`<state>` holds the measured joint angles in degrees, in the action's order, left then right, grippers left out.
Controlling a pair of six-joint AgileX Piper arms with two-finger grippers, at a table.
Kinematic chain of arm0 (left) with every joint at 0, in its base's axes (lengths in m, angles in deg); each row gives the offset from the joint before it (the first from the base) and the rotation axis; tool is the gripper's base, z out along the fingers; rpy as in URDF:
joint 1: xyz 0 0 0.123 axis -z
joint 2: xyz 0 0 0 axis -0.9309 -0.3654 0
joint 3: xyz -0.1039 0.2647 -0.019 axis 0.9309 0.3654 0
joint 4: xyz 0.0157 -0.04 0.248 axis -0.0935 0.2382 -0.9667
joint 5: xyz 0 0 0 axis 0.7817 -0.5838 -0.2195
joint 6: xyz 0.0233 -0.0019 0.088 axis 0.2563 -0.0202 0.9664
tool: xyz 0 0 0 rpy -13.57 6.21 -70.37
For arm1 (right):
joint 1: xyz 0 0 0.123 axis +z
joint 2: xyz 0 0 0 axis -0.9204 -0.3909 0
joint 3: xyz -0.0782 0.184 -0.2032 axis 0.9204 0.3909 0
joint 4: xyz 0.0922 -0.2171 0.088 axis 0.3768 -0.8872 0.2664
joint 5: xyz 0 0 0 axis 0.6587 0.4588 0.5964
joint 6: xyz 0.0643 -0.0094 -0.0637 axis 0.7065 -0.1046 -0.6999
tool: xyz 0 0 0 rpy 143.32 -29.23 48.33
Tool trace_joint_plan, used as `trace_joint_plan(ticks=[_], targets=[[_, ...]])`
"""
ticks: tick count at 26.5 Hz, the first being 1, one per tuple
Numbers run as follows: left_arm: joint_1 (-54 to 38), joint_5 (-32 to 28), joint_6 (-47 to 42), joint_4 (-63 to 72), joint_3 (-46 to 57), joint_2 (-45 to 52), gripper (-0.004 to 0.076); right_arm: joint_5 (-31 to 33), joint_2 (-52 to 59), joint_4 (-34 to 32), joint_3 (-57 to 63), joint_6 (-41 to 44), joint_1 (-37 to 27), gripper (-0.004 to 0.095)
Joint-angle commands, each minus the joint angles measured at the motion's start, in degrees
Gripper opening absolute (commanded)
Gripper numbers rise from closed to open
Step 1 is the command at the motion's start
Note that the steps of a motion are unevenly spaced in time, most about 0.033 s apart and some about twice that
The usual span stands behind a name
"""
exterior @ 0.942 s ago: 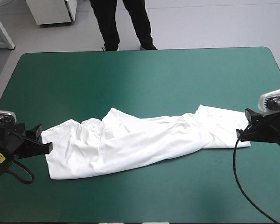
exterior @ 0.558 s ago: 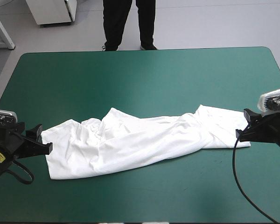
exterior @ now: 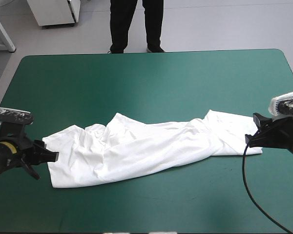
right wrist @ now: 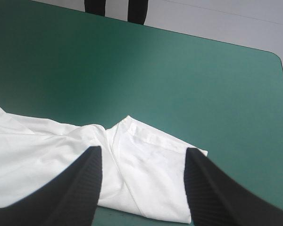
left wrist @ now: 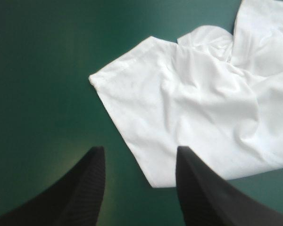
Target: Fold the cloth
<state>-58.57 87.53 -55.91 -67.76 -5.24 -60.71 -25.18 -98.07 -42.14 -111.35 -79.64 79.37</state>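
White fabric on a teal-green cover: the T-shirt lies on the table as one long, rumpled band, stretched crosswise between the two grippers. The table's near edge is closer to the T-shirt than the far edge, which lies well apart from it. Creases and soft folds run along the T-shirt's length. Its middle is bunched, and a loose peak of cloth points toward the far side.

Left gripper: placed at the T-shirt's left end, well above the table. The left wrist view shows its black fingers standing apart, released and holding nothing. A square corner of the T-shirt shows beyond the gap between them and rests flat on the cover. Neither finger touches the cloth.

Right gripper: placed at the T-shirt's right end, its tips well above the table. In the right wrist view its black fingers are likewise spread wide, with nothing clamped. A flat, hemmed piece of the T-shirt shows beyond them, one corner pointing away from the gripper. The rest of the cloth runs off past one finger toward the left gripper.

Bare cover surrounds the T-shirt on every side.
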Motion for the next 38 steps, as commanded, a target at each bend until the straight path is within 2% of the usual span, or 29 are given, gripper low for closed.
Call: trace_joint_plan(ticks=[1,5,7,9,17,27,38], targets=[[0.1,2.0,0.1,1.3,-2.0,-4.5,0.0351,-2.5,-0.4,1.5,-1.7,-0.9,-0.3,0.0494],[0.1,2.0,1.3,1.8,-1.9,-9.5,0.0378,-1.9,-0.5,0.4,-1.6,-1.5,1.5,0.0493],[0.1,2.1,1.3,2.0,-1.9,-9.9,0.0414,-1.8,-0.6,-2.0,-1.6,-1.5,3.7,0.0493],[0.1,2.1,1.3,2.7,-1.2,-9.3,0.0416,-1.5,-0.9,-4.3,-1.5,-1.4,5.3,0.0493],[-5.3,2.1,2.1,7.2,11.8,-7.6,0.0427,0.2,-0.9,-6.1,-1.5,-0.9,8.6,0.0493],[-6.2,1.6,2.3,2.7,19.3,-9.6,0.0484,0.2,-0.9,-6.3,-1.5,-0.9,10.0,0.0493],[-6.2,-7.6,2.3,4.6,19.6,-22.0,0.0484,0.1,-0.9,-6.1,-1.5,-0.9,10.0,0.0489]])
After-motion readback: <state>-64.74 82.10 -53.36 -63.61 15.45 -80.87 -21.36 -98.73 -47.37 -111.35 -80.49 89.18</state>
